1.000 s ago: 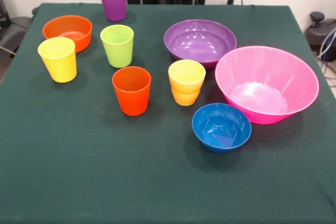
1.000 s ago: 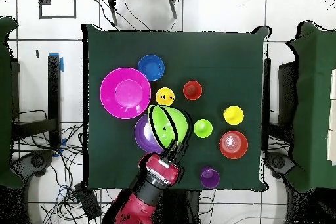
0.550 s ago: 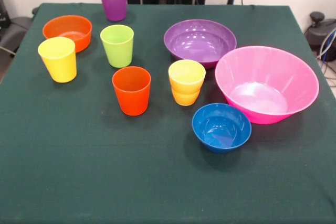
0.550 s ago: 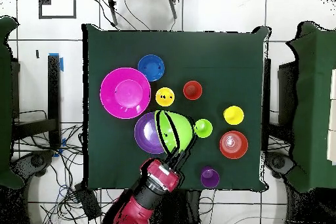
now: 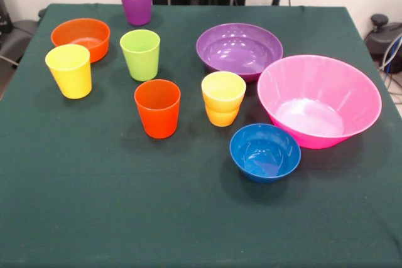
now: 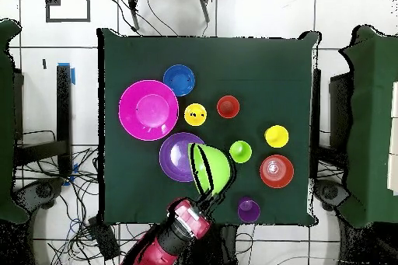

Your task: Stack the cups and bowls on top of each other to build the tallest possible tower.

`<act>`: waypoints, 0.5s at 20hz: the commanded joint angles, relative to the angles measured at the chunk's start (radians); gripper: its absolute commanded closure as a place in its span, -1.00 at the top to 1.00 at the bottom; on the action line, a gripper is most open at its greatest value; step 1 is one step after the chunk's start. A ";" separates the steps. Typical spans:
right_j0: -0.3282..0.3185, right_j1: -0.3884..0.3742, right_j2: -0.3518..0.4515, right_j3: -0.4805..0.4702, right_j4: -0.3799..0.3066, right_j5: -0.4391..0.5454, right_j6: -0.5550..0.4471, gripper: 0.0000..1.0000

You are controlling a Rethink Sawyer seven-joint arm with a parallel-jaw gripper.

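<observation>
The hand [image 6: 204, 194] is closed on the rim of the lime green bowl [image 6: 210, 167], which it carries in the air, tilted, above the desk [image 6: 256, 67]. In the overhead view the bowl overlaps the edge of the purple bowl [image 6: 176, 157] and sits just beside the lime green cup [image 6: 240, 151]; in the front view only its underside shows at the top edge, well above everything else. A rim grip is judged the practical hold for a bowl this wide.

Resting on the desk: 4 bowls and 5 cups. The pink bowl [image 5: 319, 100] stands upright with the blue bowl [image 5: 264, 152] just beside it. The yellow-orange cup [image 5: 223, 97] appears to be 2 cups nested, near the orange-red cup [image 5: 157, 108]. The yellow cup [image 5: 68, 70] stands just beside the orange bowl [image 5: 80, 37]. The purple cup [image 5: 135, 2] stands at the far edge.

Judgement: no tower is yet built. The pink bowl, being widest, would make the steadiest base.
</observation>
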 commanded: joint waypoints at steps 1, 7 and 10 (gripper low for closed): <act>-0.018 0.119 0.164 -0.125 0.066 0.192 0.049 -1.00; -0.185 0.066 0.168 -0.182 -0.013 0.042 0.020 -1.00; -0.244 0.093 0.145 -0.216 0.003 0.023 0.006 -1.00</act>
